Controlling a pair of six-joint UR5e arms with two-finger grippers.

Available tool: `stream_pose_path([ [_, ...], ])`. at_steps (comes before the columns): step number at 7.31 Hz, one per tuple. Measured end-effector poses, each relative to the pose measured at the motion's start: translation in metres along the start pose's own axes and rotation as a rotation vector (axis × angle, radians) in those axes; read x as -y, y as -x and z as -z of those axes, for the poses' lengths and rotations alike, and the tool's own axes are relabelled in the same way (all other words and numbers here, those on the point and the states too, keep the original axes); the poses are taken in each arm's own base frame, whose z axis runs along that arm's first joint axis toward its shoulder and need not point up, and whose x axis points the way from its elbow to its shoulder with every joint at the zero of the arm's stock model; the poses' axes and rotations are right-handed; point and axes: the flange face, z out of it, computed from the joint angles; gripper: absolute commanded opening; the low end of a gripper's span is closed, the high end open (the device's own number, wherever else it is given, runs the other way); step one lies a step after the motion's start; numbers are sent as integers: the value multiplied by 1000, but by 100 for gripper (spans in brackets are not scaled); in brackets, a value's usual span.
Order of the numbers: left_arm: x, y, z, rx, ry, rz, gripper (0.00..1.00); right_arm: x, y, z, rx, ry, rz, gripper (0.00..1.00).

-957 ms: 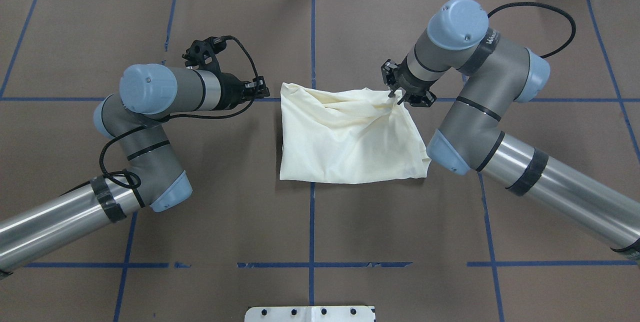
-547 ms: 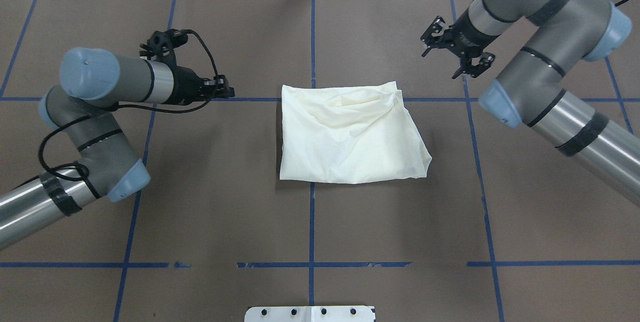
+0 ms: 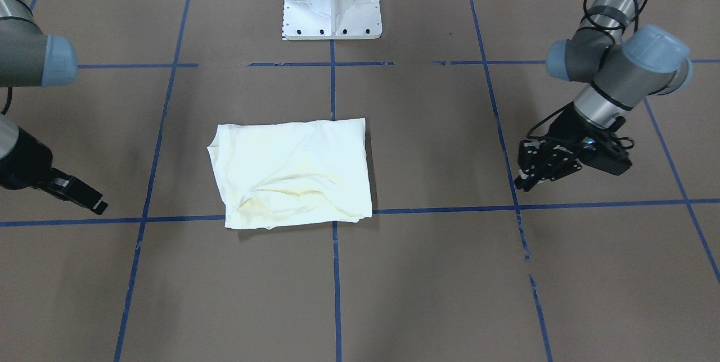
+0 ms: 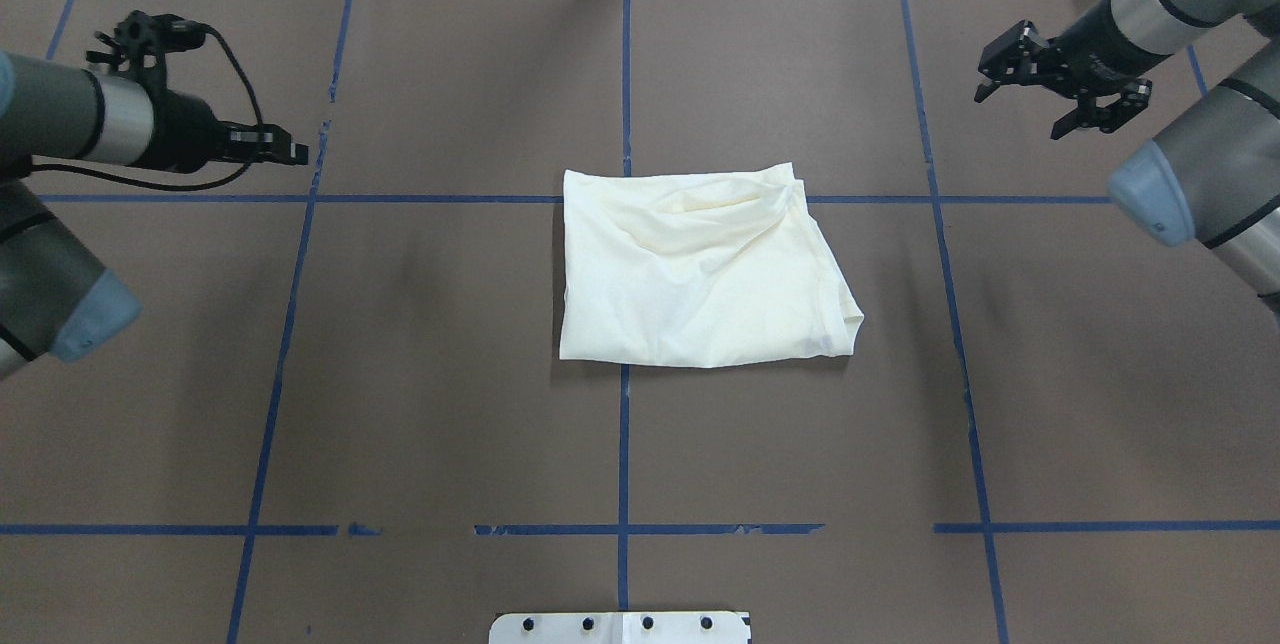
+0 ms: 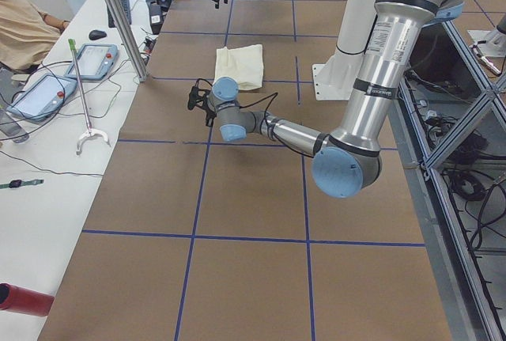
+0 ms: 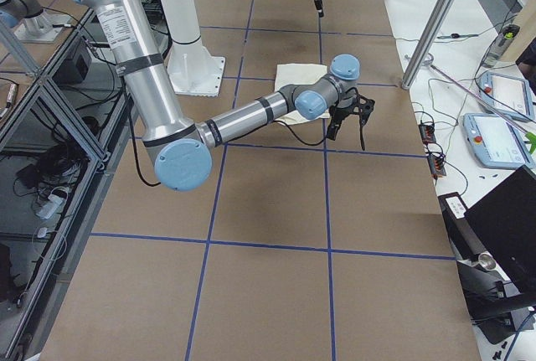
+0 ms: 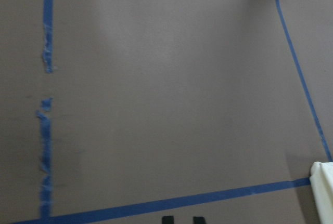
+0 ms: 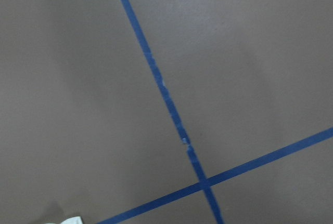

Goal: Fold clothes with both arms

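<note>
The cream shirt (image 4: 700,269) lies folded into a rough rectangle at the table's middle, plain side up, with creases near its far right corner (image 3: 292,171). Nothing touches it. My left gripper (image 4: 290,152) hovers far to its left, fingers close together and empty; in the front-facing view it is on the right (image 3: 526,182). My right gripper (image 4: 1022,111) hangs at the far right with its jaws spread and nothing between them. A sliver of shirt (image 7: 323,193) shows at the left wrist view's lower right edge.
Blue tape lines (image 4: 624,74) grid the brown table cover. The white pedestal base (image 3: 332,2) stands at the robot's side of the table. A side bench with tablets (image 5: 99,60) and cables runs along the far edge; a person's sleeve (image 5: 24,24) shows there.
The right gripper let go of the shirt's far right corner, opened and swung out to the far right. The left arm drew back to the left. The shirt settled flat.
</note>
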Motion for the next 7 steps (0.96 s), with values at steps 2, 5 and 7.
stream_pose_path([
  [2, 10, 97, 81, 62, -1, -126, 25, 23, -99, 32, -40, -42, 156, 100],
  [5, 44, 196, 190, 239, 46, -186, 25, 38, -203, 56, -94, -43, 318, 100],
  [7, 60, 203, 214, 314, 180, -142, 26, 41, -218, 55, -111, -24, 386, 100],
])
